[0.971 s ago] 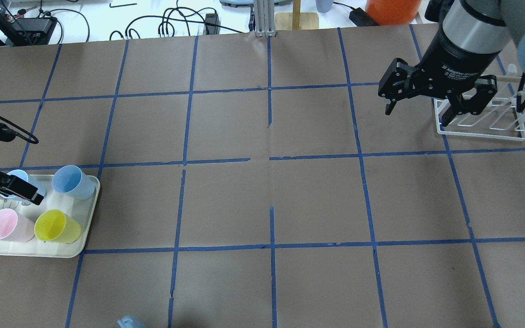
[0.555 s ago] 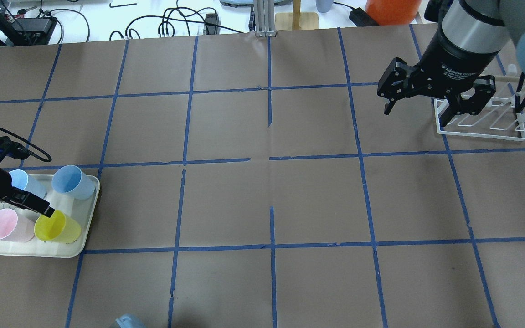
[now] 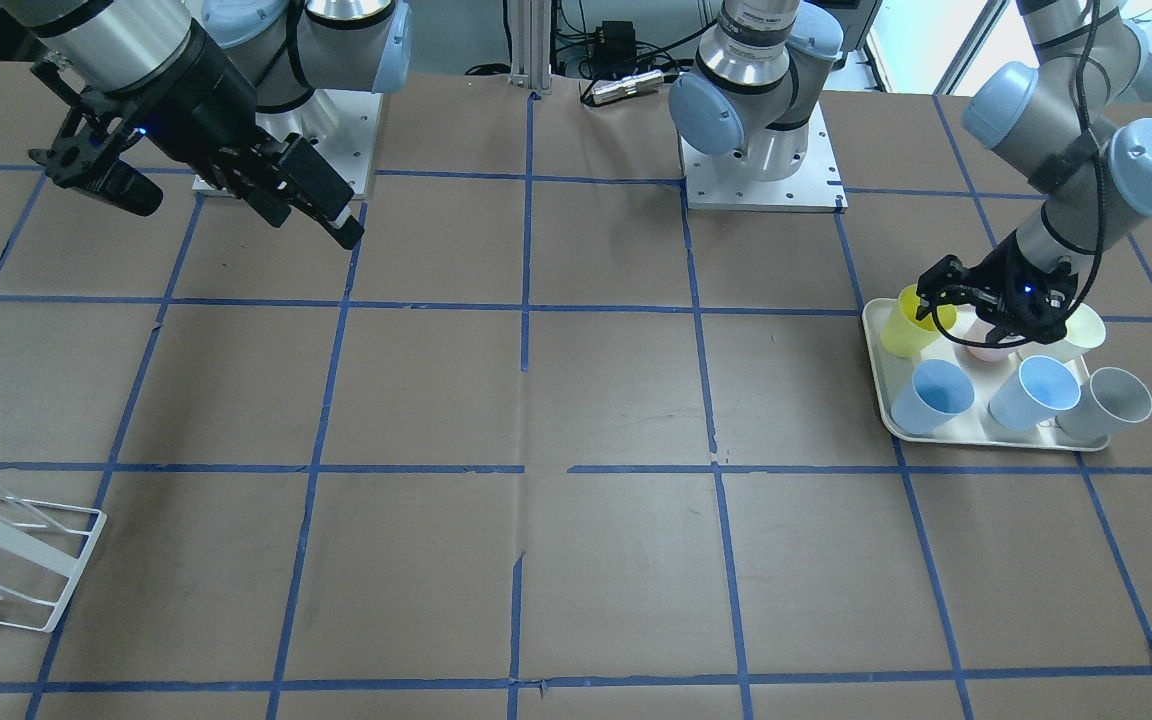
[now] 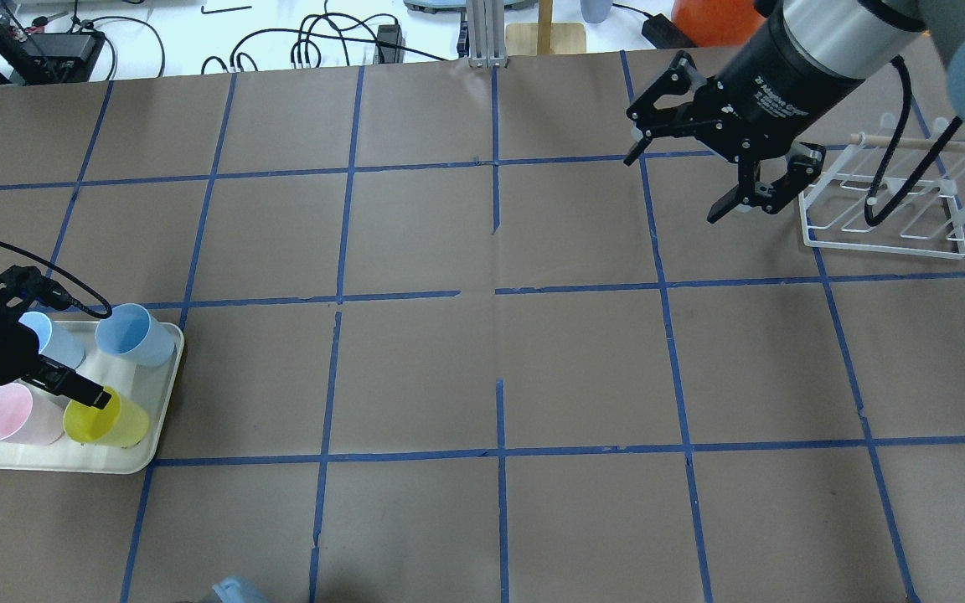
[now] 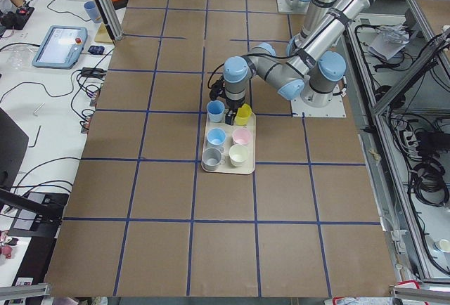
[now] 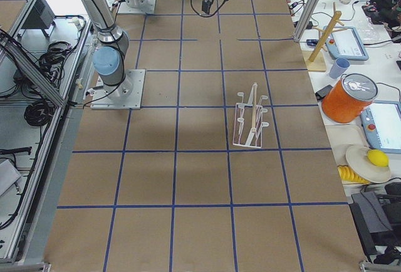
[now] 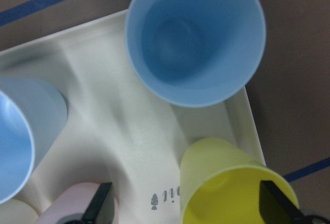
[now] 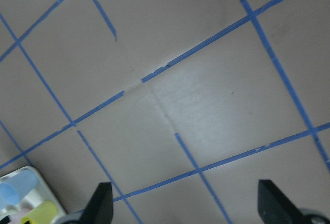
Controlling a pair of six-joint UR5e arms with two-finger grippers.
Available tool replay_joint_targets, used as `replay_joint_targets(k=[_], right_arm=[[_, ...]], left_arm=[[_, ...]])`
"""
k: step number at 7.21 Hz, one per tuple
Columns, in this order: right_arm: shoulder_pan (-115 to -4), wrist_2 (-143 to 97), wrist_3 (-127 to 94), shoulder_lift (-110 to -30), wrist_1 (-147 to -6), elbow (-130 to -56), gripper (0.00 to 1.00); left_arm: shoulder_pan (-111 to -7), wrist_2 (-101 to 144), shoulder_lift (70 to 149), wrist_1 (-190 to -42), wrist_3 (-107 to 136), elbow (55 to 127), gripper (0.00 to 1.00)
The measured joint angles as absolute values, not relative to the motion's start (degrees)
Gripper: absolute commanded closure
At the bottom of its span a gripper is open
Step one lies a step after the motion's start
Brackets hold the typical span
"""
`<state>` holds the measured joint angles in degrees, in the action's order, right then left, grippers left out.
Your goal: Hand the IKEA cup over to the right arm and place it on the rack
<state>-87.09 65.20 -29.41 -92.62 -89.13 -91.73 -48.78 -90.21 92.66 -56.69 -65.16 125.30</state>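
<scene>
the ikea cup (image 4: 105, 416) is standing upright, mouth up, in the corner of the tray (image 4: 160, 394) nearest the table's middle, just beside the pink cup (image 4: 7, 414). the left gripper (image 7: 186, 207) is reaching down over the tray, jaws wide apart and holding nothing. one finger is sitting on the pink cup's side and the other past the yellow rim, likely so they can close on the cup's wall. the right gripper (image 4: 683, 180) is hanging over the table well apart from the tray, jaws spread and empty, seemingly waiting to receive the cup. the rack (image 4: 885, 248) is sitting even farther from the tray.
</scene>
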Motion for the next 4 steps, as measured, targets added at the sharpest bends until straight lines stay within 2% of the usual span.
replay_joint_targets(k=[2,3,4], right_arm=[[-86.9,51.6,-39.0,-91.4,-90.3,-92.1,0.00],[-86.9,45.4,-44.9,-90.4,-91.1,-92.2,0.00],[-86.9,40.5,-50.1,-89.6,-91.9,-92.4,0.00]], left_arm=[[-48.7,-90.3,92.7,-56.2,-67.8,126.4,0.04],[-48.6,-90.3,92.9,-56.1,-68.7,126.6,0.17],[-48.6,-90.3,93.2,-56.0,-69.7,126.5,0.36]])
